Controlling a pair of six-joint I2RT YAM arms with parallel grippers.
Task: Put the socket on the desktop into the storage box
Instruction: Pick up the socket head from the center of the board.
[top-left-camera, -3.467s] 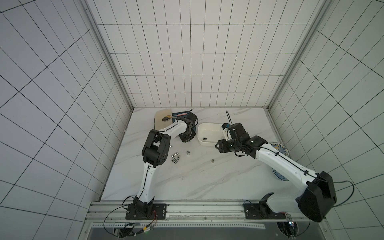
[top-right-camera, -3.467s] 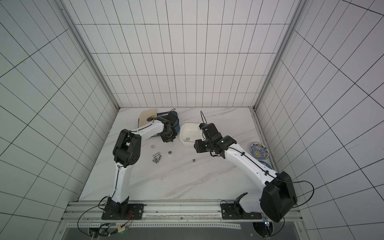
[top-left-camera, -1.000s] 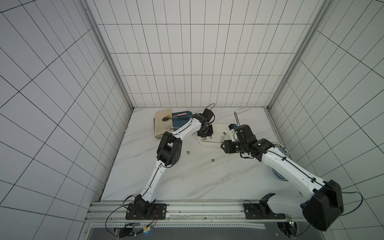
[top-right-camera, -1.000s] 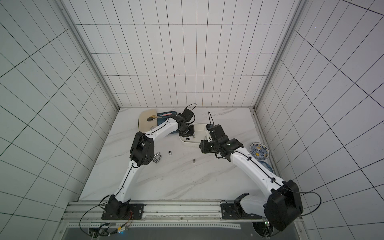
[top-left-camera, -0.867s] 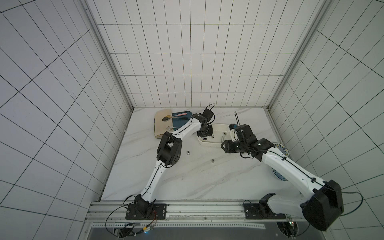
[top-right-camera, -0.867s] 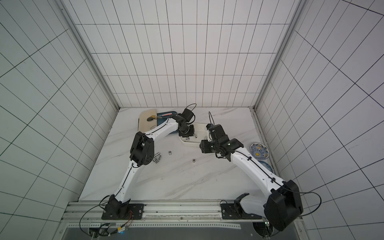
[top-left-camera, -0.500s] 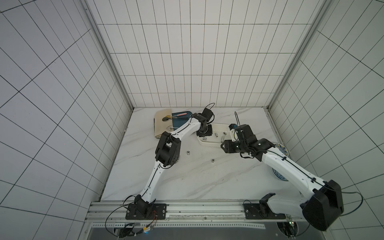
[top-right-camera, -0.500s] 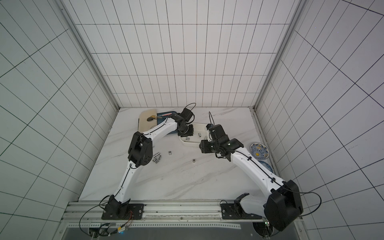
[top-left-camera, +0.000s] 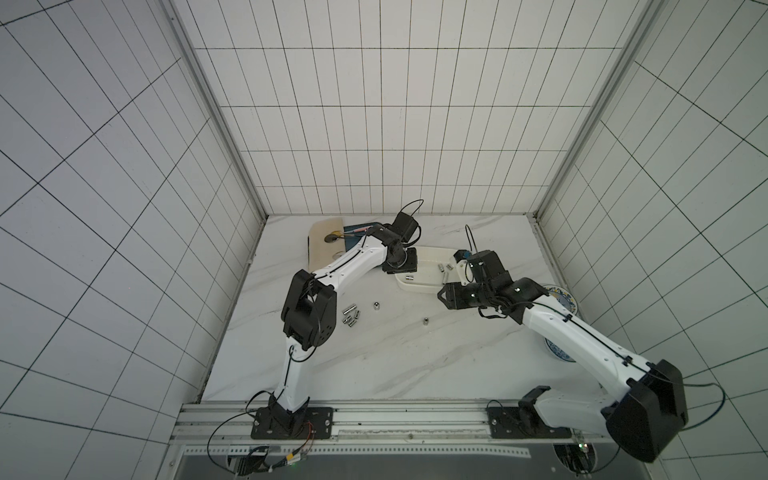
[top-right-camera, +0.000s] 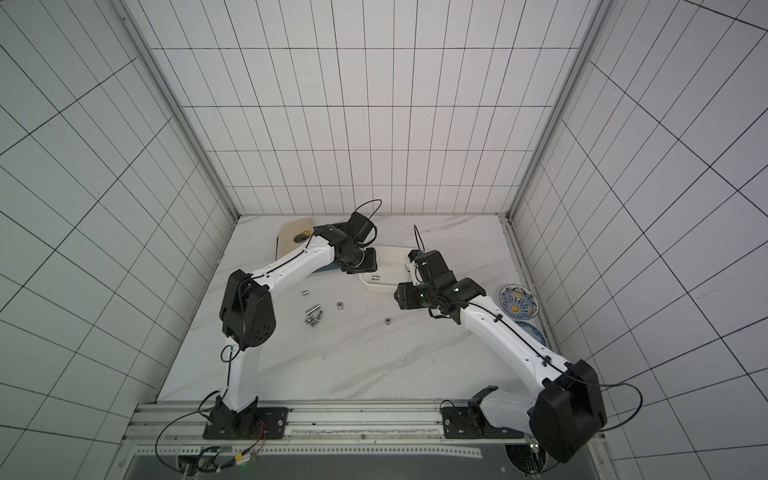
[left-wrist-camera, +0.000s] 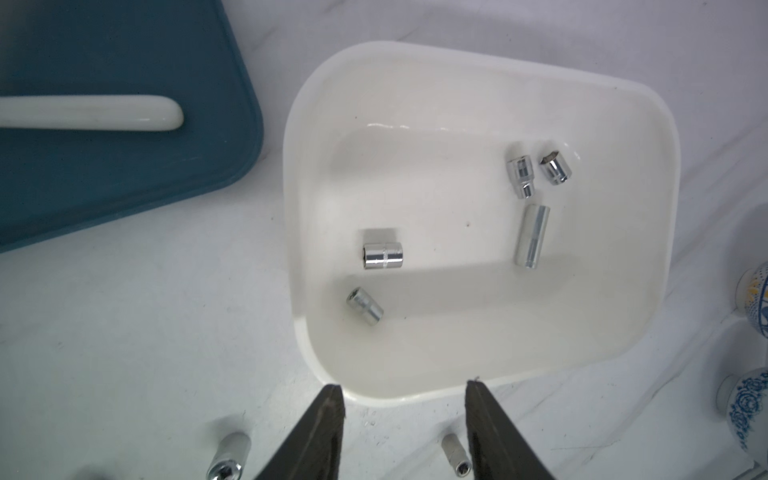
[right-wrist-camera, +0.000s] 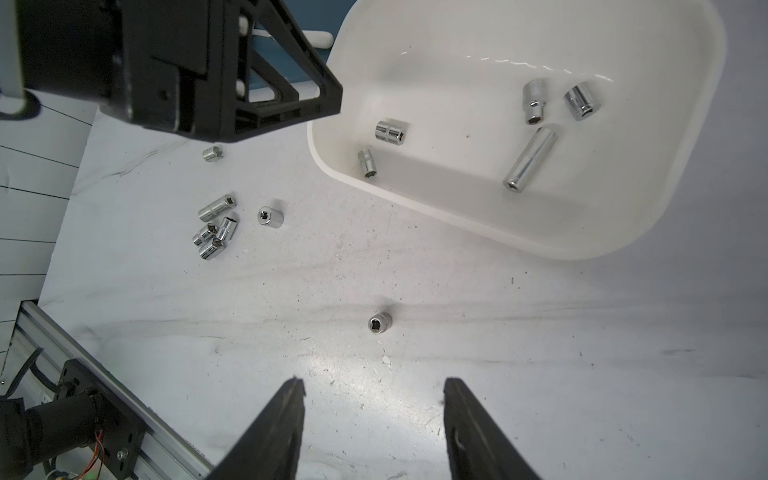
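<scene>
The storage box (top-left-camera: 420, 286) is set on the bench (top-left-camera: 374, 365) at about 1 o'clock from its middle, 12 o'clock being the back wall. In both top views its left end is covered by the left end effector (top-left-camera: 402, 269) and its right end by the wrist of the right arm (top-left-camera: 561, 332). The beige board (top-left-camera: 322, 249) at 11 o'clock is mostly in view there, the dark-blue tray beside it largely hidden under the left arm (top-left-camera: 353, 266), and a white rod (left-wrist-camera: 91, 118) on the tray is cut off by the left wrist view's edge. The patterned plate (top-left-camera: 566, 298) at 3 o'clock is partly covered by the right arm. Five sockets (left-wrist-camera: 382, 255) are seen inside the box; loose sockets (right-wrist-camera: 227, 228) are clustered at 9 o'clock, too small in the top views for shapes to be told. The left end effector is held parted and empty over the box's edge; the right end effector (right-wrist-camera: 374, 380) is likewise parted and empty above bare bench. The bench is white with grey veining and marked by dark scuffs. White tiled walls (top-left-camera: 374, 124) enclose it on three sides, and an aluminium rail (top-left-camera: 415, 411) at 6 o'clock carries both arm bases.
</scene>
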